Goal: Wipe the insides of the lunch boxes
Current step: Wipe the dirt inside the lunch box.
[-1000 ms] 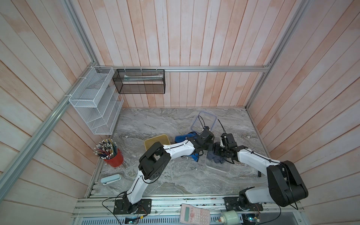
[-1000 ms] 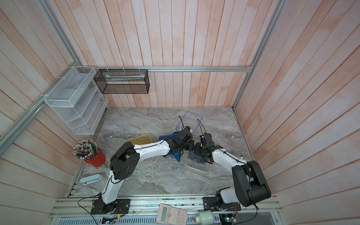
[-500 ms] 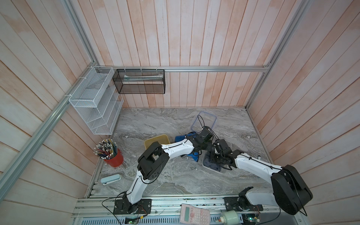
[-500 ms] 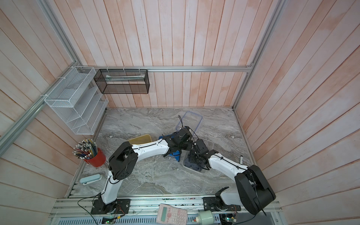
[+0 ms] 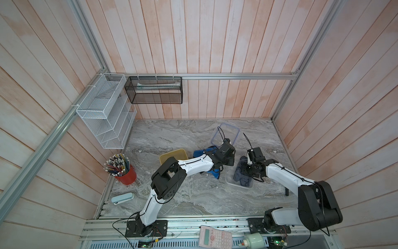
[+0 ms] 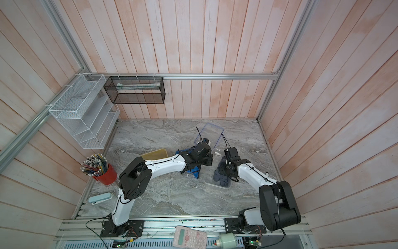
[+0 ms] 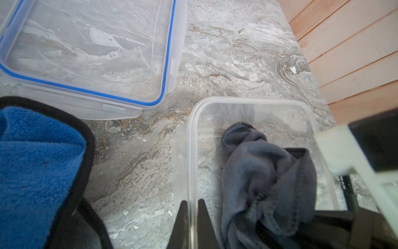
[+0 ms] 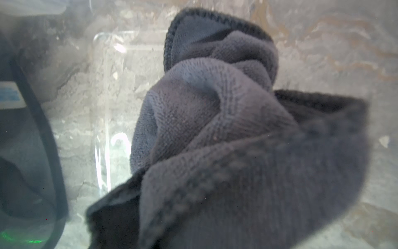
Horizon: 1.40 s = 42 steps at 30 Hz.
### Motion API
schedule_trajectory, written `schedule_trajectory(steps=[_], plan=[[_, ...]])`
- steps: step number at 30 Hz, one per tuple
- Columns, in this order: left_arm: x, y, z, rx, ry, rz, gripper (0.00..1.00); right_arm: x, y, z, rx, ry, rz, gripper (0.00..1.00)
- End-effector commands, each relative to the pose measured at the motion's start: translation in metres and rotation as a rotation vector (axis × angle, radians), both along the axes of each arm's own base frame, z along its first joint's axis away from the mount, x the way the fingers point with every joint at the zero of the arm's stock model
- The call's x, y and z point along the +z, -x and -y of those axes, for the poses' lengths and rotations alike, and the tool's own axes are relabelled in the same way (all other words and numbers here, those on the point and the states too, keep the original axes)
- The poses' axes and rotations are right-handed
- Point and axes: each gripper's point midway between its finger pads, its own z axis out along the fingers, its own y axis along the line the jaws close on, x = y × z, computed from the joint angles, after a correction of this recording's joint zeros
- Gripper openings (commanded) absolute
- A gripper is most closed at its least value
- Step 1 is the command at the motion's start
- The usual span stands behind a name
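L gripper (image 7: 192, 224) pinches clear box (image 7: 247, 100) wall, jaws tight. R gripper (image 5: 250, 170) clutches grey cloth (image 7: 265, 172), bunched inside that box.

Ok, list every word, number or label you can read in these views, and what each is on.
Nothing can be read.
Calculator keys and display: markings too small.
Blue-and-white label in the right wrist view: blurred, and what it sits on is unclear.
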Motion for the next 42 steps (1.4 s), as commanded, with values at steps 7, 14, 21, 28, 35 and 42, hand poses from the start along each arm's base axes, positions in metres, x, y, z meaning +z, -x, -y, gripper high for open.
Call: schedule_trajectory(steps=[7,14,21,28,35,42], plan=[[0.015,0.036,0.025,-0.107,0.065,-0.008,0.00,0.009,-0.048,0.023,-0.134,0.100,0.148,0.00],[0.009,0.052,0.033,-0.173,0.057,-0.026,0.00,0.025,-0.074,0.007,-0.088,0.042,0.250,0.00],[0.010,0.058,0.037,-0.204,0.047,-0.021,0.00,0.028,-0.086,-0.053,0.073,-0.023,0.292,0.00],[0.009,0.054,0.025,-0.174,0.019,-0.018,0.00,0.013,-0.081,-0.027,-0.026,0.037,0.243,0.00],[0.002,0.045,0.008,-0.115,-0.028,-0.013,0.00,0.025,-0.072,0.056,-0.207,0.113,0.249,0.00],[0.011,0.024,-0.002,-0.055,-0.046,0.026,0.00,0.008,-0.045,0.068,-0.183,0.173,0.154,0.00]])
